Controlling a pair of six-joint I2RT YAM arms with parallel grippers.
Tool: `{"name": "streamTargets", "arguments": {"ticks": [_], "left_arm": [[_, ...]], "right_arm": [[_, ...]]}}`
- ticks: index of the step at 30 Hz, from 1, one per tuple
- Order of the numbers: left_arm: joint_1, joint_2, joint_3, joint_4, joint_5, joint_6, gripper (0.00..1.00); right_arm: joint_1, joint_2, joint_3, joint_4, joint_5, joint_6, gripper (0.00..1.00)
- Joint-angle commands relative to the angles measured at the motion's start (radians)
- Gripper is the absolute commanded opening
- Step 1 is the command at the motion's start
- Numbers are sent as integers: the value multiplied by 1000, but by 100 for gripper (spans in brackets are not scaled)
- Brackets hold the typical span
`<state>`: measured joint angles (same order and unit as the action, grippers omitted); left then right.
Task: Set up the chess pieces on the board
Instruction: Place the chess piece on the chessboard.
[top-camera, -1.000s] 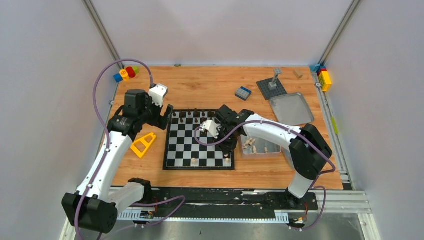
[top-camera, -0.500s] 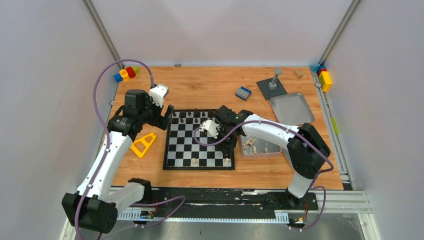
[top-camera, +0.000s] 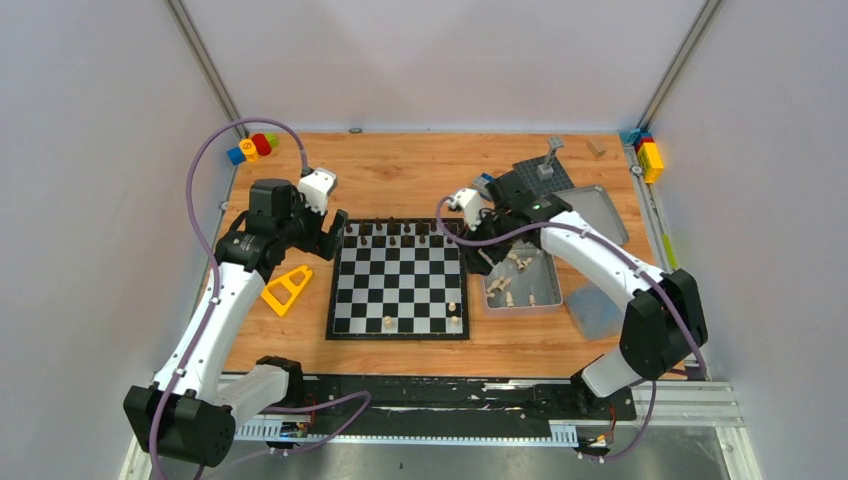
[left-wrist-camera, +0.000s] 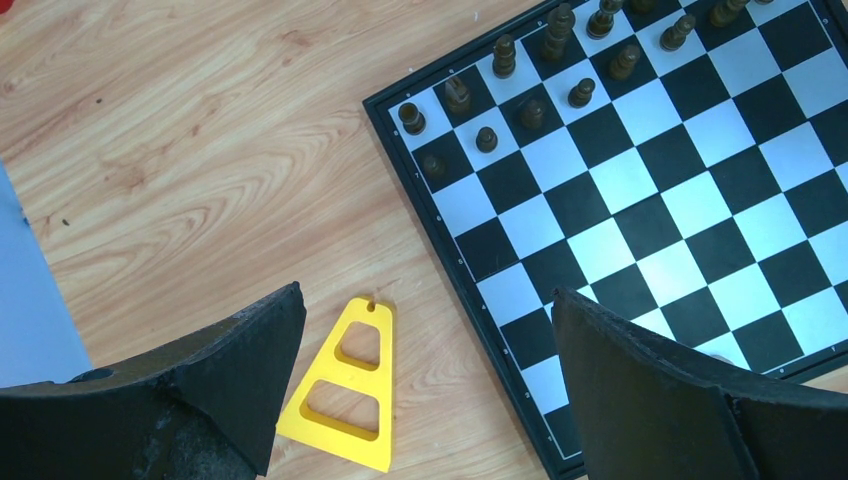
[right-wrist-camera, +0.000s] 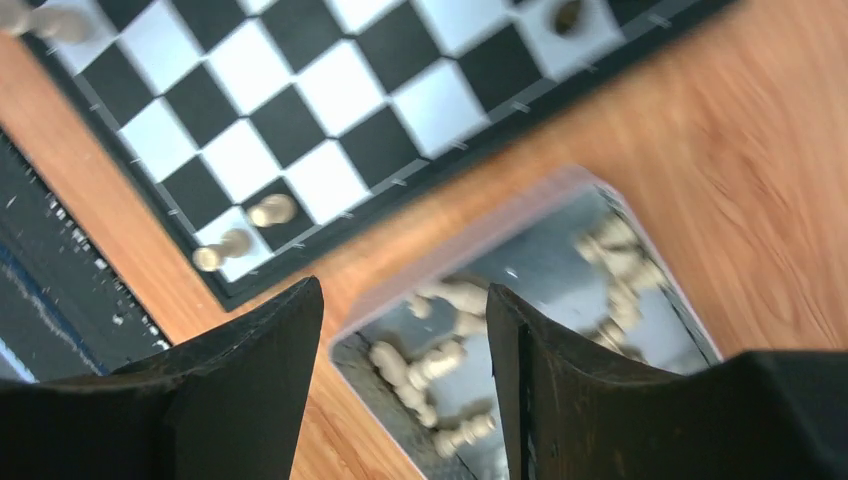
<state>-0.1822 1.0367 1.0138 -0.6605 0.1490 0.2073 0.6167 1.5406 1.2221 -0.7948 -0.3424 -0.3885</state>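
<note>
1. Wooden tabletop (top-camera: 400, 165) filled the top view, and your board (top-camera: 400, 285) lay at its centre.
2. Three cream chess pieces (top-camera: 387, 323) stood near the board's lower edge.
3. Your left gripper (left-wrist-camera: 428, 293) hung released and empty over the board's upper left corner, near a yellow triangle (left-wrist-camera: 348, 385).
4. Your right gripper (right-wrist-camera: 403, 290) gaped empty above the tin (top-camera: 545, 290) of loose cream pieces (top-camera: 505, 285), right of the board.
5. Dark chess pieces (top-camera: 395, 232) lined the board's upper edge.
</note>
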Motion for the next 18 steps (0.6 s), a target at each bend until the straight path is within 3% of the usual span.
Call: {"name": "streamTargets", "arguments": {"ticks": [1,8,18], "left_arm": [[5,-5,27,36,22,-2,100],[4,3,26,38,43,-1,100],[5,10,25,35,48,1,100]], "right_arm": [[-153,-43,-25,24,-3,63,61],[-329,-21,-103,127,79,110,54],[-351,83,-148,291,76,214,46]]}}
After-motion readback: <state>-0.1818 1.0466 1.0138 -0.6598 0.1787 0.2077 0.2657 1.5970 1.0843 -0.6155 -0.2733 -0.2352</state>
